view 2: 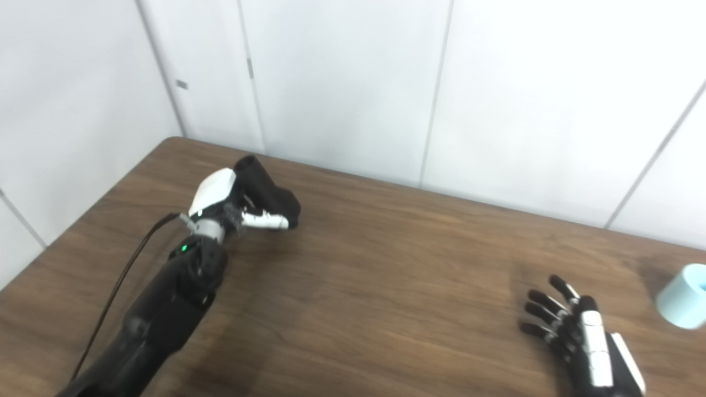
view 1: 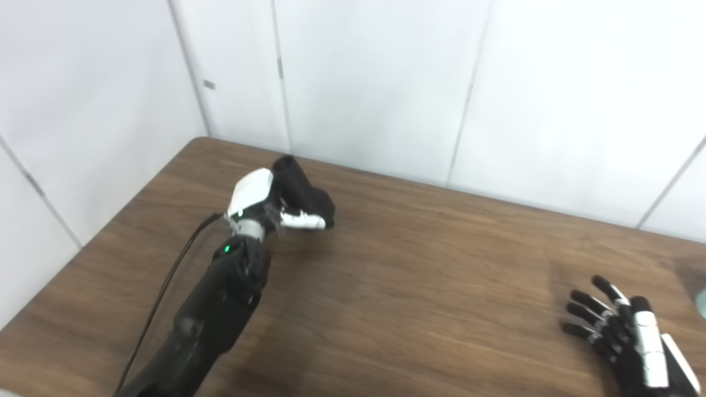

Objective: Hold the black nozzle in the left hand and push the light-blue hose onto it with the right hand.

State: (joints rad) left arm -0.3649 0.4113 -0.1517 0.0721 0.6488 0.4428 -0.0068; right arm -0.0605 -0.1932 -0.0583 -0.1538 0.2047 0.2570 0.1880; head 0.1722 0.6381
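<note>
The black nozzle [view 1: 302,187] lies on the brown table towards the back, left of centre, its thick tube end pointing to the back. My left hand [view 1: 263,205] is closed around it from the near side, thumb across its front. The light-blue hose [view 2: 684,296] shows as a short round end at the right edge of the right eye view, lying on the table; only a sliver of it [view 1: 700,303] shows in the left eye view. My right hand [view 2: 579,331] is open with fingers spread, low at the near right, to the left of the hose and apart from it.
The wooden table [view 1: 419,275] runs to white wall panels at the back and left. A black cable [view 1: 165,292] hangs along my left forearm.
</note>
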